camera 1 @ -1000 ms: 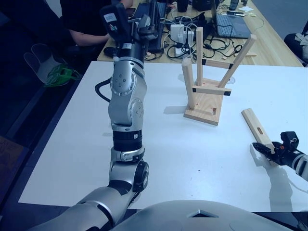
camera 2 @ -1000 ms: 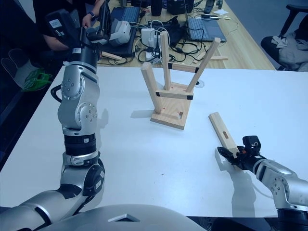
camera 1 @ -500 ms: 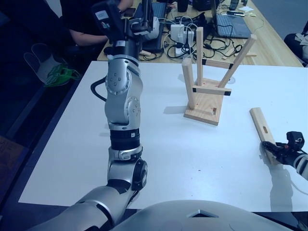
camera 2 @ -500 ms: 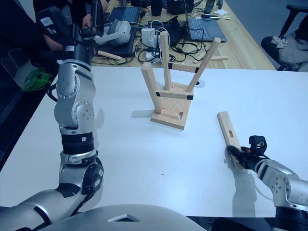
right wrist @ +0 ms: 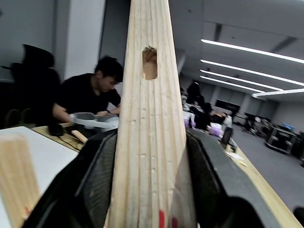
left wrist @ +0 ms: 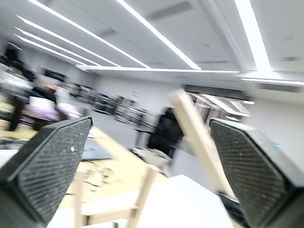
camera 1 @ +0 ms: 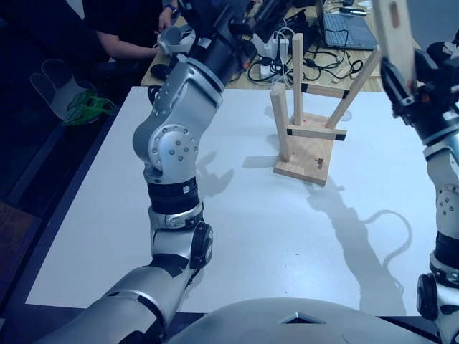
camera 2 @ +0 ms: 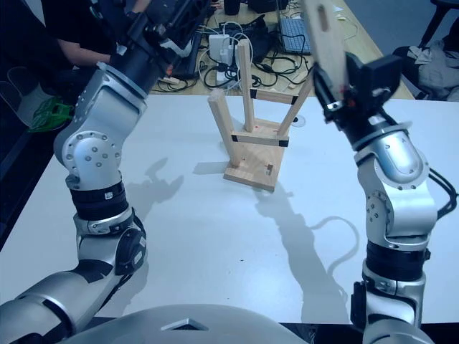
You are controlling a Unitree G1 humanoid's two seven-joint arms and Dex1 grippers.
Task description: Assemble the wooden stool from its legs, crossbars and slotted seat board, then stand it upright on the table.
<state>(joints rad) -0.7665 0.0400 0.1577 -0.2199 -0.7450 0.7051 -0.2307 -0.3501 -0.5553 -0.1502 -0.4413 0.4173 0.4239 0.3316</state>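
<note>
Right now your right gripper (camera 2: 343,84) is pinching the loose leg (camera 2: 323,29) by its lower end, so the leg rises straight above the fingers, with its slot (right wrist: 149,62) well up from the grip. Your left gripper (left wrist: 149,142) is spread wide with nothing between the pads, raised high over the far part of the table (camera 1: 287,236). The stool (camera 1: 305,136) sits below and between the two grippers, well apart from both, upside down on its seat (camera 1: 297,170), with three legs pointing up and crossbars (camera 1: 315,134) joining them. By the look of it, you are on the fourth leg: the seat corner nearest your right gripper seems bare, though you cannot make out its socket clearly. The next move calls for bringing the leg across, still high up, to the left gripper, then turning it so the slot faces the free crossbar end, then seating it without knocking the standing legs. Expect the stool to slide or tip as you press, but keep the open left gripper high and bring it to the loose leg first. Flipping the stool upright comes after.
</note>
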